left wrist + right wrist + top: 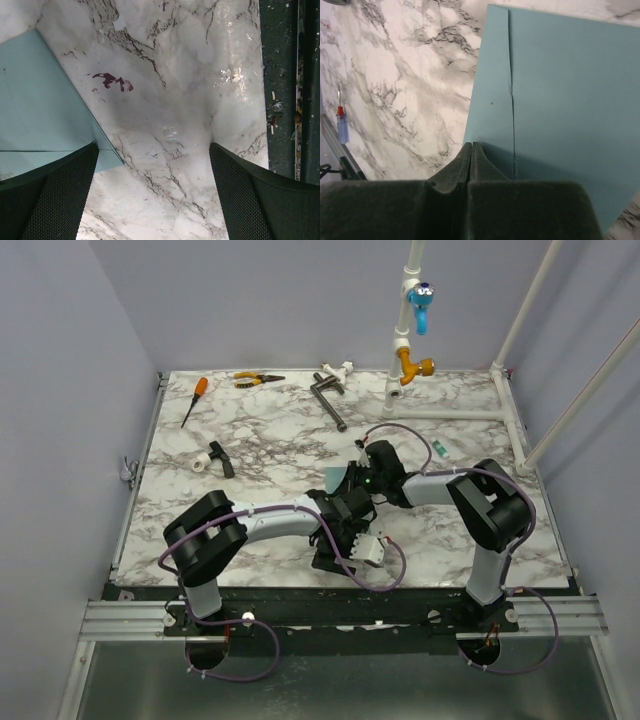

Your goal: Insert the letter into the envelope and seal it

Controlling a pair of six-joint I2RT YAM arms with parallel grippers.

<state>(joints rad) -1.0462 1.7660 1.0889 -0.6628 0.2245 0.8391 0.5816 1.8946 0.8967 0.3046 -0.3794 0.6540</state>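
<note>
The teal-blue envelope [560, 95] lies flat on the marble table, with a fold line running down it. In the top view only a corner of the envelope [334, 478] shows between the arms. My right gripper [472, 146] is shut, and its tips rest on the envelope near its left edge; in the top view the right gripper [358, 484] is over the envelope. My left gripper [152, 200] is open and empty over bare marble, beside a corner of the envelope [35, 110]. In the top view the left gripper [336, 545] is nearer the front. The peach letter is not in view.
A screwdriver [194, 400], pliers [255, 380], a metal handle [328, 400] and a white roll with a black part [212, 458] lie at the back left. White pipes with a blue valve [420, 305] stand at the back right. The front rail [280, 100] is close.
</note>
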